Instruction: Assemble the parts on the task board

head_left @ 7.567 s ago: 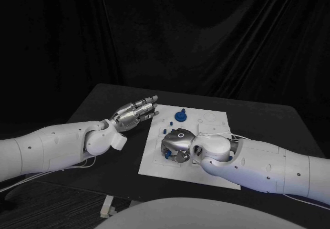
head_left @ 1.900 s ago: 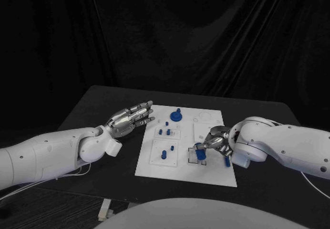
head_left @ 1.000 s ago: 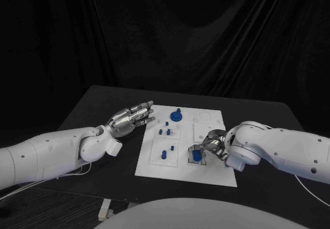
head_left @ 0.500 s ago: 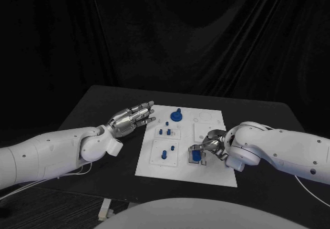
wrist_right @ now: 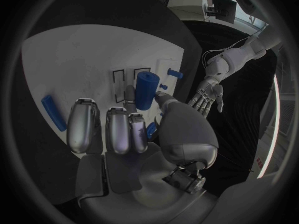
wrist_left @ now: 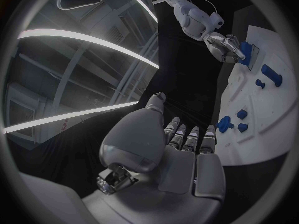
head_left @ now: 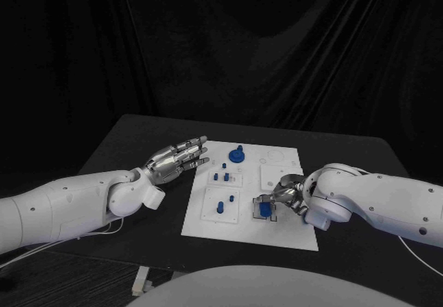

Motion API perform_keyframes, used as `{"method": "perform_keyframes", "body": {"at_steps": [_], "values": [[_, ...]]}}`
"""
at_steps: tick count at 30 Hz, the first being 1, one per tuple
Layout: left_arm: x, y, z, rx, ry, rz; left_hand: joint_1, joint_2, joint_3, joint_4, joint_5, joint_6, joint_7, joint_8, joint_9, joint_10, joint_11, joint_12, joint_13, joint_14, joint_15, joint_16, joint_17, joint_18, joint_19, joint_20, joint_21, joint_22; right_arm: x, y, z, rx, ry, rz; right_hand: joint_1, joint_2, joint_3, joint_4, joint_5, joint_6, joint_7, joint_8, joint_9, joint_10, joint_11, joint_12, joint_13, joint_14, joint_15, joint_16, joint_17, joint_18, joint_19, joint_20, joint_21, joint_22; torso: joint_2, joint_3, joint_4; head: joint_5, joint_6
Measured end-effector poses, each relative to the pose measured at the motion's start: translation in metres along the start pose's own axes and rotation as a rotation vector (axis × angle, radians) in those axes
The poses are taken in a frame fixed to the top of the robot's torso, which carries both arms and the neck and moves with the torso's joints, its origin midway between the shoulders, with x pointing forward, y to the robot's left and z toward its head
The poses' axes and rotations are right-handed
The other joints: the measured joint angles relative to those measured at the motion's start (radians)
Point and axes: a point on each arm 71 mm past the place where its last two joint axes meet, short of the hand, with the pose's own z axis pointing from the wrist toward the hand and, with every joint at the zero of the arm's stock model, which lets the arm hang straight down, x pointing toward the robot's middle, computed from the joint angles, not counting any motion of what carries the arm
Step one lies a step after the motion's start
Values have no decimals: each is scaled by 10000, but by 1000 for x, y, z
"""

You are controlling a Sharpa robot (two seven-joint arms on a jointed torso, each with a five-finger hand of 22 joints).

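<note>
Flat white rectangular task board (head_left: 248, 227) laid mid-table, small blue pegs (head_left: 221, 173) stood upright on it, knobbed blue piece (head_left: 238, 154) at far end, blue cylinder (wrist_right: 145, 89) on its side by slots, loose blue bar (wrist_right: 54, 113) lying flat.

The scene is dim against black drapes; the white board (head_left: 249, 192) stands out brightest on the dark tabletop (head_left: 138, 137). Wrist views bend straight edges strongly, and ceiling light strips (wrist_left: 81, 37) glare in the left one.

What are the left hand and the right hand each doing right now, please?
Left hand: open, fingers spread, holding nothing, beside the task board.
Right hand: pinching a blue part at the board.
</note>
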Motion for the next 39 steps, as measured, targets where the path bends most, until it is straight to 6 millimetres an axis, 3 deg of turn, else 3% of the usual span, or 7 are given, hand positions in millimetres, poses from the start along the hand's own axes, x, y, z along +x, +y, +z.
{"method": "perform_keyframes", "body": {"at_steps": [12, 14, 17, 20, 27, 39], "values": [[0, 1, 0, -47, 3, -1, 0, 0, 0, 0, 0, 0, 0, 0, 0, 0, 0, 0, 0, 0, 0, 0, 0, 0, 0, 0, 0, 0, 0, -1, 1, 18, 3, -21, 0, 0, 0, 0, 0, 1, 1, -7, -28, 0, 0, 0, -1, 0, 0, 0, 1, -1, 0, 0, 0, 0, 0, 1, -1, 10, 0], [0, 1, 0, -52, 2, -1, 0, 0, 0, 0, 0, 0, 0, 0, 0, 0, 0, 0, 0, 0, 0, 0, 0, 0, 0, 0, 0, 0, 1, -1, 1, 27, 10, -26, 0, 0, -63, 6, -48, 1, 2, -66, -75, 0, 0, 0, -1, 0, 71, 0, -8, -1, 20, 19, 0, 0, 0, 1, -1, 17, 0], [0, 1, 0, -57, 1, -1, 0, 0, 0, 0, 0, 0, 0, 0, 0, 0, 0, 0, 0, 0, 0, 0, 0, 0, 0, 0, 0, 0, 2, -1, 2, 46, 36, -29, -2, -2, -187, 131, -276, -152, 76, -207, -216, 5, 46, 0, -1, 0, 71, -12, -63, -1, 36, 36, -81, 0, 0, 1, -1, 29, 0], [0, 1, 0, -62, 1, -1, 0, 0, 0, 0, 0, 0, 0, 0, 0, 0, 0, 0, 0, 0, -1, 0, 0, 0, 0, 0, 0, 0, 3, -2, 3, 66, 72, -34, -149, -59, -364, 305, -758, -339, 163, -458, -523, 2, 117, 0, -1, -2, 145, -110, -182, -1, 20, 92, -213, -1, 0, 1, 0, 33, 0], [0, 1, 1, -75, 7, -3, 0, 0, 0, 0, 0, 0, 0, 0, 0, 0, 0, 0, 0, -1, 0, 0, 0, 0, 0, 0, 0, -1, 3, -2, 4, 57, 80, -39, -277, -61, -783, 532, -1785, -404, 235, -674, -1001, 0, 214, 0, 7, -3, 216, -156, -300, -2, -1, 144, -278, -1, -1, 1, 1, 29, 0], [-1, 1, 1, -95, 11, -4, 0, 0, 0, 0, 0, 0, 0, 0, 0, 0, 0, 0, 0, -37, 35, 0, 0, -1, 2, 71, 0, -1, 3, -2, 3, 44, 84, -32, -259, -158, -996, 436, -2267, -388, 251, -674, -1273, 0, 214, 0, 6, -3, 216, -156, -359, -2, 34, 179, -354, -1, -1, 1, 1, 35, 0]]}}
